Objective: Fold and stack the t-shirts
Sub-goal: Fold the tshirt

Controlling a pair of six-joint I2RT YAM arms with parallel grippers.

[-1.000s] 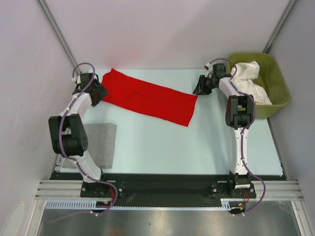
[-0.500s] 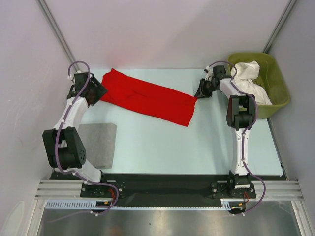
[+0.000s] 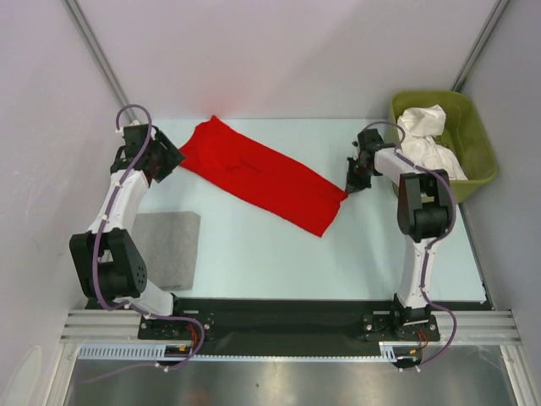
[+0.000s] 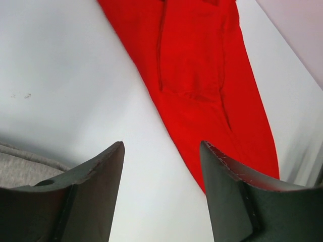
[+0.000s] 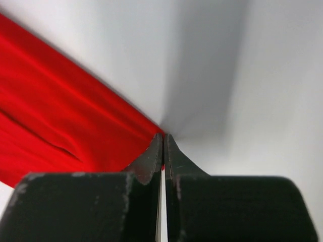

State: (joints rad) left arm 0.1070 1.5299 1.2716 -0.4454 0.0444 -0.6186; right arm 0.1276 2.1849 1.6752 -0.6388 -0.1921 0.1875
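Observation:
The red t-shirt [image 3: 262, 173] lies folded into a long strip, slanting across the far half of the table. My right gripper [image 3: 348, 188] is shut on its right-hand corner; in the right wrist view the jaws [image 5: 163, 135] meet on the red cloth [image 5: 60, 131], with a sliver of red between them. At the strip's left end my left gripper [image 3: 172, 158] stands open, just off the cloth. In the left wrist view its fingers [image 4: 161, 146] frame bare table, the red t-shirt [image 4: 197, 75] beyond and to the right. White t-shirts [image 3: 427, 139] are heaped in the tub.
The olive-green tub [image 3: 478, 127] stands at the far right corner, right beside my right arm. A grey pad [image 3: 169, 245] lies near the left front, behind my left arm, and its edge shows in the left wrist view [image 4: 20, 166].
My right gripper has shut on the red t-shirt's right corner and drawn it nearer and rightward. The strip has shifted and bunched at its far left end. My left arm has edged left.

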